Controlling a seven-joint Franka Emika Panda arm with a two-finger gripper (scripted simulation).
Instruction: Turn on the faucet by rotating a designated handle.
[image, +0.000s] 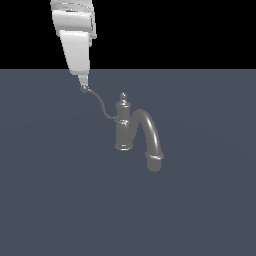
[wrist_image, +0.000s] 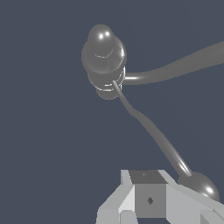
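My end effector (image: 84, 83), fingers seemingly together though I cannot tell, touches the handle (image: 98, 102) tip; I should push sideways steadily around the faucet (image: 124, 125).

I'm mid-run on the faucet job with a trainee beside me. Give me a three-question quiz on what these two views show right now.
1. True or false: the pincer is at the ball tip of the handle, not at the spout.
2. In the exterior view, the handle leaves the faucet body toward: A) that view's left and upward, B) that view's right and downward, C) straight down.
3. Fill in: the spout arches over and its collared end points ____.

Key:
1. True. In the wrist view the ball tip sits right beside the pincer.
2. A
3. down
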